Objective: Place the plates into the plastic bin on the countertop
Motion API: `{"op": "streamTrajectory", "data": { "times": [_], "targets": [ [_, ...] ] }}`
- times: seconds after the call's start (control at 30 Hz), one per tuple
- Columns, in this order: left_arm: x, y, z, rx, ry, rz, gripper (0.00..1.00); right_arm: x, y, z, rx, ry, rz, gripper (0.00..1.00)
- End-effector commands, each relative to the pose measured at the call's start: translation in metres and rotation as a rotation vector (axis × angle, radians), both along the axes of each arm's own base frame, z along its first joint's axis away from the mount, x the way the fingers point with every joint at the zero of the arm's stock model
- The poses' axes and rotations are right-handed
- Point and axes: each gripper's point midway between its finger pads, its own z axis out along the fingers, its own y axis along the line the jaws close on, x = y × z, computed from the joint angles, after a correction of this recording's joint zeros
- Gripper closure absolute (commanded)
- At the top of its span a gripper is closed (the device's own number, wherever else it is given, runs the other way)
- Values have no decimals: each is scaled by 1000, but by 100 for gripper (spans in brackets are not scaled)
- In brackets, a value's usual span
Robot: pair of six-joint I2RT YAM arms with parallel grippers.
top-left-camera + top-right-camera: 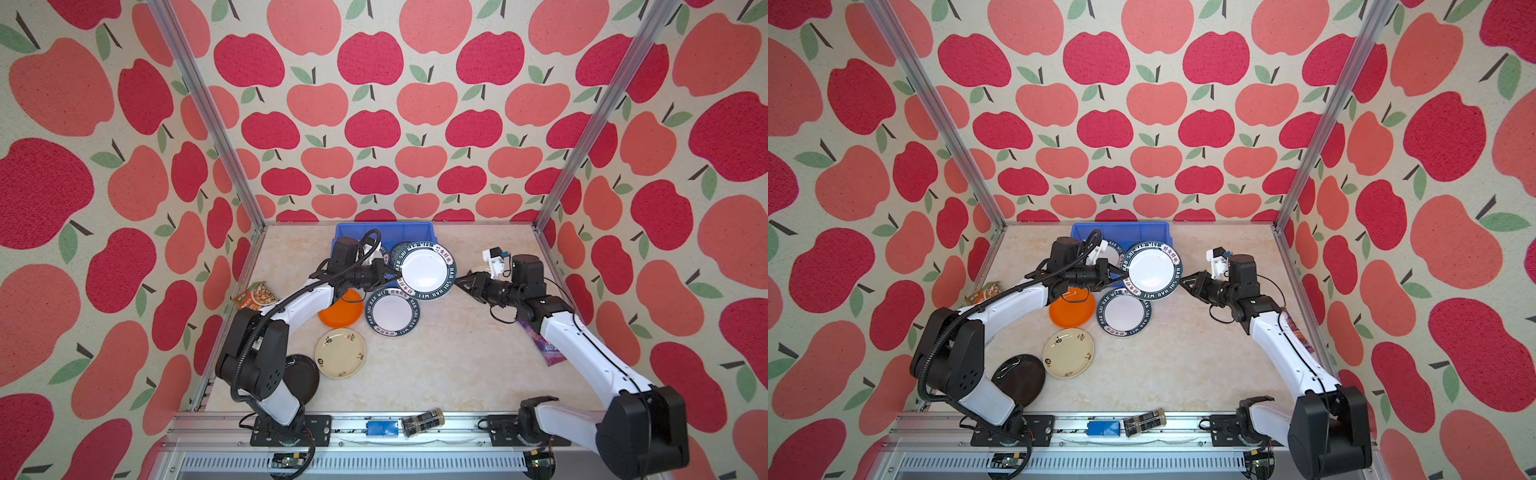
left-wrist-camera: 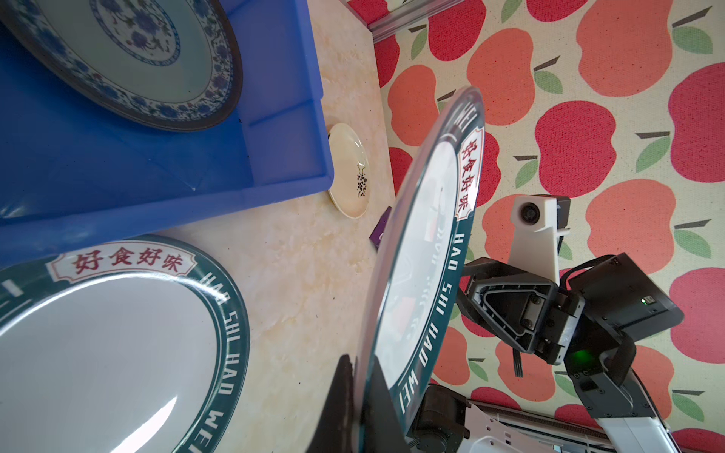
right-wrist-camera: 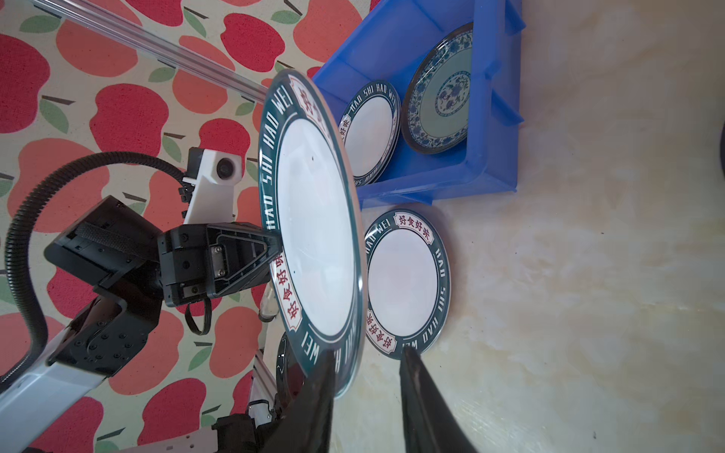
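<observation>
**Q:** Which end effector is carrying the plate?

**A:** The left end effector [image 1: 392, 276] is clamping the left rim of a white lettered-rim plate [image 1: 426, 272]. It is holding the plate raised and roughly level above the worktop [image 1: 457, 353]. The right end effector [image 1: 458, 282] is standing with its jaws apart at the opposite rim. In the right wrist view that rim is lying in the gap between the fingers, unpinched.

**Q:** Where is the blue plastic bin [image 1: 415, 227] lying from that plate?

**A:** Just beyond it, toward the back wall, with its long axis running side to side. In both top views the plate is overlapping the bin's near right corner. A teal patterned plate [image 3: 443, 94] and a second lettered-rim plate [image 3: 370, 133] are sitting inside the bin. A third lettered-rim plate [image 1: 392, 311] is lying on the worktop just short of it.

**Q:** Which arm is nearer?

**A:** The left, which is reaching along the bin's front wall. A short carry toward the back wall, then a lowering, is looking sufficient.
</observation>
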Motion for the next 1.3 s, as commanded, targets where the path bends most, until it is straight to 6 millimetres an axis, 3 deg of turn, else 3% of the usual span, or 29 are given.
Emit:
{"op": "streamTrajectory", "data": {
  "times": [0.0, 0.07, 0.13, 0.27, 0.4, 0.53, 0.57, 0.6, 0.63, 0.67, 0.87, 0.97, 1.1, 1.27],
  "targets": [
    [-7, -4, 25, -77, -46, -39, 100, 7, 8, 5, 56, -22, 7, 70],
    [-10, -4, 24, -74, -45, -44, 100, 10, 10, 5, 67, -27, 7, 71],
    [-11, -3, 23, -68, -45, -43, 100, 13, 11, 6, 76, -26, 7, 79],
    [-12, -2, 22, -63, -46, -50, 100, 19, 14, 6, 80, -23, 14, 82],
    [-14, -3, 20, -63, -36, -56, 100, 24, 18, 3, 88, -13, 25, 98],
    [-13, 3, 16, -57, -18, -46, 100, 32, 22, 2, 88, -7, 20, 100],
    [-12, 8, 17, -54, -19, -33, 74, 35, 23, 3, 88, -6, 19, 100],
    [-10, 15, 16, -45, -21, -9, 38, 40, 26, 6, 88, -11, 20, 100],
    [-8, 24, 16, -26, -32, 21, 11, 43, 29, 8, 85, -15, 20, 100],
    [-5, 37, 17, 1, -47, 61, 1, 48, 34, 10, 80, -16, 25, 100],
    [6, 120, 36, 213, -172, 289, 1, 82, 68, 12, 46, -10, 51, 100],
    [5, 145, 48, 302, -229, 361, 1, 103, 88, 5, 26, 10, 67, 100],
    [1, 156, 54, 297, -258, 374, 1, 130, 121, -3, 26, 25, 112, 100],
    [-2, 159, 40, 295, -233, 373, 1, 159, 167, -16, 41, 47, 156, 100]
  ]
}}
